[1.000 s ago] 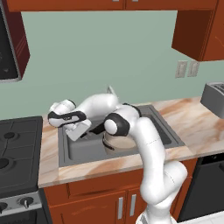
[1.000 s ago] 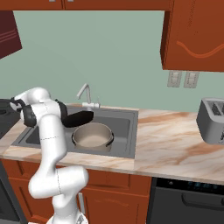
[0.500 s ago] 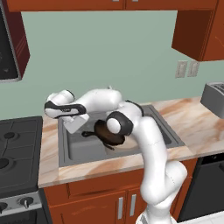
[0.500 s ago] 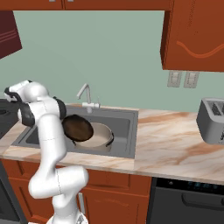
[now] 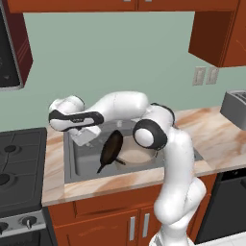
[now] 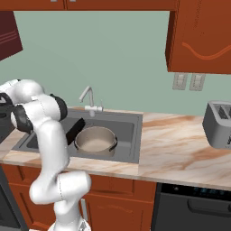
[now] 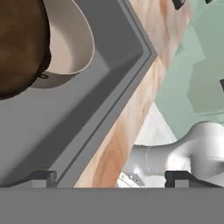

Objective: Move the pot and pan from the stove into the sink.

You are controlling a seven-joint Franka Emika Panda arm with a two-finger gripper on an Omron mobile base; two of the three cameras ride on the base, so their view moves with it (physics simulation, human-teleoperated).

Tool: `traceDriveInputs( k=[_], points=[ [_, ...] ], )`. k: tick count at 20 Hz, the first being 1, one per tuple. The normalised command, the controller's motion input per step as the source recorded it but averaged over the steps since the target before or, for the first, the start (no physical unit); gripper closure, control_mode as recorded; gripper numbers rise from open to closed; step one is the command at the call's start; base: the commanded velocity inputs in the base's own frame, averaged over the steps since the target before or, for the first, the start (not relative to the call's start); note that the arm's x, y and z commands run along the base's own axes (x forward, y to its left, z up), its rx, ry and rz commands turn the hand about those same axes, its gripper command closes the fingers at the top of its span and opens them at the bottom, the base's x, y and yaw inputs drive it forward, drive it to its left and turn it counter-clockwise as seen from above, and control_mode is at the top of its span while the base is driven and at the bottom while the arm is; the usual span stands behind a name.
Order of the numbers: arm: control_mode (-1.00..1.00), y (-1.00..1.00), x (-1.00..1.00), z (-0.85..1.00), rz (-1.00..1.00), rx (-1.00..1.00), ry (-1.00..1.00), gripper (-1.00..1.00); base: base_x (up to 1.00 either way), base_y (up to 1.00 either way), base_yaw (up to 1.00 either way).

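The cream pot (image 5: pixel 139 156) sits in the grey sink (image 5: pixel 79 161). The dark pan (image 5: pixel 111 148) stands tilted on its edge in the basin, leaning against the pot's left side with its handle pointing down. My gripper (image 5: pixel 85 136) hovers just left of the pan over the sink's left half, open and holding nothing. In the hand view the fingertips (image 7: pixel 42 176) stand wide apart over the sink wall (image 7: pixel 109 103), with the pan (image 7: pixel 19 43) and pot (image 7: pixel 72 39) at upper left. The right base view has the pot (image 6: pixel 95 140) with the pan (image 6: pixel 75 131) leaning on it. The black stove (image 5: pixel 17 163) lies to the left.
A silver faucet (image 6: pixel 90 102) rises behind the sink. A toaster (image 6: pixel 218 124) stands on the marble counter (image 6: pixel 171 149) at far right. Wall cabinets hang above, and a microwave (image 5: pixel 10 48) is over the stove.
The gripper opened and let go of the pan, which dropped into the sink and came to rest tilted against the pot. The hand drew back to the left.
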Motion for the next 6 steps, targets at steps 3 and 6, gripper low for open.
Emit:
traceDriveInputs(
  k=[3, 6],
  points=[
    [-1.00, -0.26, -0.70, 0.36, 0.03, 0.13, -0.33, -1.00, 0.00, 0.00, 0.00],
    [-1.00, -0.21, -0.61, 0.34, 0.02, 0.17, -0.36, -1.00, 0.00, 0.00, 0.00]
  ],
)
